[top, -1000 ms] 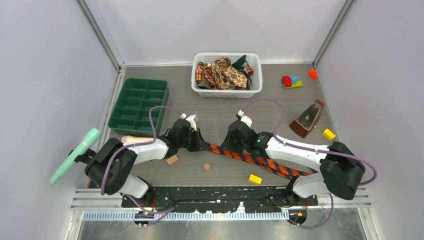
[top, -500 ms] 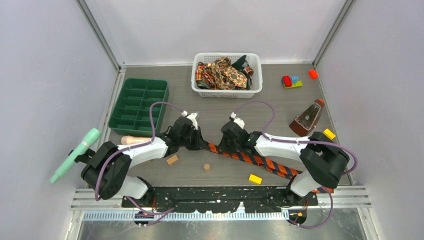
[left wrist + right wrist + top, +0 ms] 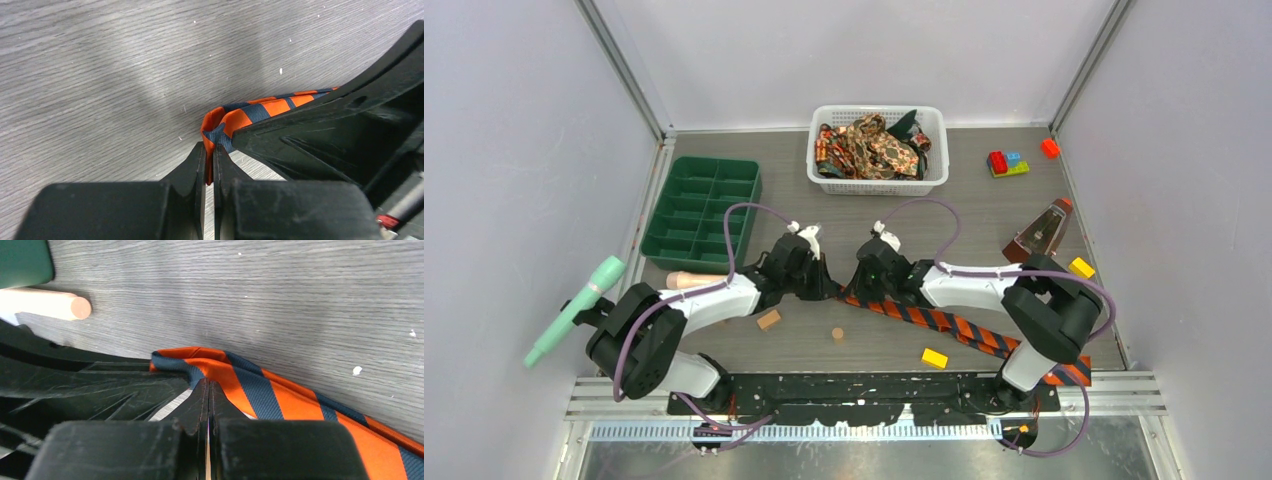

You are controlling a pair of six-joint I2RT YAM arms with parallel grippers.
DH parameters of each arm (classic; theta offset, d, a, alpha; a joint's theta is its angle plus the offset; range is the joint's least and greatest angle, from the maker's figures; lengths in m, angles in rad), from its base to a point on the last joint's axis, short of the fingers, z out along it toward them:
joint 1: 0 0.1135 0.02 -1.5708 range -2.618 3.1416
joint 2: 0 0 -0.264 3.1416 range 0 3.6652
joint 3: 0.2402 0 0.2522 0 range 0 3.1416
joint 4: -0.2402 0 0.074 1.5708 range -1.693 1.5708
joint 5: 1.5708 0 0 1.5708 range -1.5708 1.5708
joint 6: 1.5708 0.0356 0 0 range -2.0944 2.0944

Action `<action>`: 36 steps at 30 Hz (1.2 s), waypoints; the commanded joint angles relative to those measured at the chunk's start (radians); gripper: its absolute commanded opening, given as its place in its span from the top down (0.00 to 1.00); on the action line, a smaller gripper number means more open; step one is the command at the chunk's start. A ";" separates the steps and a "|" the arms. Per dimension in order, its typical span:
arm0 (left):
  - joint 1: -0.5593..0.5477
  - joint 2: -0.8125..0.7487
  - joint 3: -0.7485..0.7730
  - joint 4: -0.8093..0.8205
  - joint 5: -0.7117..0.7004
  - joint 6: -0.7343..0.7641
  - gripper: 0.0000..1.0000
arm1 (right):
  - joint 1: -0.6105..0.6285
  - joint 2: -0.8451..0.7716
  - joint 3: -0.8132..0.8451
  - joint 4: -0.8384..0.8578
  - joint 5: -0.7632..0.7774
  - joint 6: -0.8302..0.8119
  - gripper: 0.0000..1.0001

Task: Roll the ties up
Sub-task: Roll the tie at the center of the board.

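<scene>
The left pincer (image 3: 827, 289) is clenched on the end of the orange striped tie (image 3: 954, 325), which lies slantwise across the table (image 3: 844, 215) toward the near right corner. From above, the right pincer (image 3: 852, 290) has slid left along the tie over the last second and now sits just beside the left one. The other ties (image 3: 869, 145) lie heaped in the white basket (image 3: 879, 187).

In the left wrist view, the left pincer (image 3: 210, 150) pinches a sliver of orange cloth at a fold in the tie (image 3: 250, 111).

In the right wrist view, the right pincer (image 3: 208, 387) has snapped closed at the same fold of the tie (image 3: 280, 390); whether it traps cloth I cannot tell. With both at one end, the first turn of the roll looks ready to start.
</scene>
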 commanded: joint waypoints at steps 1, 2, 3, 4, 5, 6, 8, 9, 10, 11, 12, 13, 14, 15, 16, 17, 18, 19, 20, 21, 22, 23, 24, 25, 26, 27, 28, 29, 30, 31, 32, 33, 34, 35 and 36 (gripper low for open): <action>-0.005 -0.007 0.041 -0.004 -0.017 0.018 1.00 | 0.006 0.026 0.038 0.016 0.014 0.022 1.00; -0.005 -0.009 0.042 -0.004 -0.017 0.019 1.00 | 0.006 0.035 0.041 0.015 0.015 0.023 1.00; -0.005 -0.010 0.042 -0.006 -0.017 0.020 1.00 | 0.006 0.039 0.043 0.015 0.021 0.026 1.00; -0.005 -0.011 0.042 -0.007 -0.018 0.020 1.00 | 0.006 0.048 0.047 0.001 0.025 0.026 1.00; -0.005 -0.013 0.042 -0.010 -0.019 0.022 1.00 | 0.006 0.051 0.049 -0.018 0.032 0.029 1.00; -0.005 -0.015 0.042 -0.011 -0.021 0.022 1.00 | 0.006 0.057 0.053 -0.026 0.037 0.030 1.00; -0.006 -0.019 0.042 -0.016 -0.024 0.025 1.00 | 0.006 0.064 0.053 -0.036 0.048 0.033 1.00; -0.006 -0.021 0.042 -0.017 -0.026 0.025 1.00 | 0.006 0.069 0.052 -0.035 0.049 0.034 1.00; -0.006 -0.020 0.041 -0.018 -0.025 0.024 1.00 | 0.006 0.072 0.053 -0.037 0.054 0.034 1.00; -0.006 -0.021 0.041 -0.018 -0.024 0.024 1.00 | 0.006 0.077 0.053 -0.036 0.055 0.035 1.00; -0.006 -0.022 0.041 -0.018 -0.022 0.025 1.00 | 0.006 0.080 0.053 -0.036 0.056 0.036 1.00; -0.005 -0.020 0.040 -0.016 -0.019 0.025 1.00 | 0.006 0.085 0.053 -0.035 0.055 0.036 1.00; -0.007 -0.020 0.040 -0.014 -0.016 0.025 1.00 | 0.006 0.087 0.053 -0.033 0.055 0.037 1.00; -0.007 -0.019 0.041 -0.009 -0.012 0.026 1.00 | 0.006 0.094 0.053 -0.031 0.056 0.038 1.00; -0.009 -0.014 0.040 -0.006 -0.007 0.027 1.00 | 0.006 0.097 0.053 -0.028 0.056 0.039 1.00; -0.011 -0.010 0.041 -0.002 0.000 0.028 1.00 | 0.006 0.105 0.053 -0.027 0.056 0.040 1.00; -0.014 -0.005 0.042 0.003 0.006 0.030 1.00 | 0.006 0.108 0.053 -0.024 0.055 0.040 1.00; -0.017 -0.001 0.042 0.009 0.014 0.029 1.00 | 0.006 0.116 0.053 -0.021 0.053 0.041 1.00; -0.022 0.005 0.042 0.016 0.020 0.030 1.00 | 0.006 0.119 0.052 -0.014 0.051 0.041 1.00; -0.028 0.012 0.042 0.019 0.024 0.032 1.00 | 0.006 0.125 0.051 -0.011 0.049 0.040 1.00; -0.033 0.019 0.044 0.021 0.025 0.034 1.00 | 0.005 0.128 0.051 -0.005 0.047 0.041 1.00; -0.039 0.028 0.046 0.024 0.025 0.036 1.00 | 0.006 0.127 0.048 -0.002 0.046 0.041 1.00; -0.043 0.037 0.048 0.025 0.025 0.036 1.00 | 0.006 0.124 0.046 0.001 0.047 0.039 1.00; -0.048 0.046 0.051 0.025 0.026 0.038 1.00 | 0.006 0.121 0.042 0.002 0.045 0.039 1.00; -0.053 0.056 0.055 0.023 0.027 0.038 1.00 | 0.006 0.111 0.039 0.017 0.043 0.036 1.00; -0.055 0.066 0.059 0.021 0.028 0.039 1.00 | 0.006 0.104 0.034 0.031 0.040 0.034 1.00; -0.058 0.073 0.061 0.019 0.026 0.039 1.00 | 0.006 0.084 0.031 0.036 0.036 0.028 1.00; -0.059 0.080 0.064 0.018 0.025 0.039 1.00 | 0.006 0.074 0.025 0.045 0.028 0.023 0.99; -0.060 0.084 0.065 0.016 0.023 0.039 1.00 | 0.006 0.046 0.017 0.047 0.022 0.021 0.99; -0.061 0.086 0.067 0.014 0.020 0.039 1.00 | 0.006 0.029 0.013 0.048 0.022 0.018 0.98; -0.062 0.086 0.068 0.010 0.015 0.038 1.00 | 0.006 -0.007 0.007 0.047 0.021 0.016 0.97; -0.062 0.085 0.070 0.006 0.010 0.040 1.00 | 0.006 -0.052 -0.006 0.042 0.024 0.011 0.95; -0.062 0.084 0.072 0.001 0.005 0.041 1.00 | 0.006 -0.076 -0.012 0.038 0.028 0.009 0.94; -0.062 0.084 0.073 -0.004 0.000 0.043 1.00 | 0.007 -0.121 -0.025 0.028 0.030 0.004 0.93; -0.063 0.084 0.075 -0.007 -0.002 0.045 1.00 | 0.006 -0.146 -0.037 0.021 0.037 0.001 0.92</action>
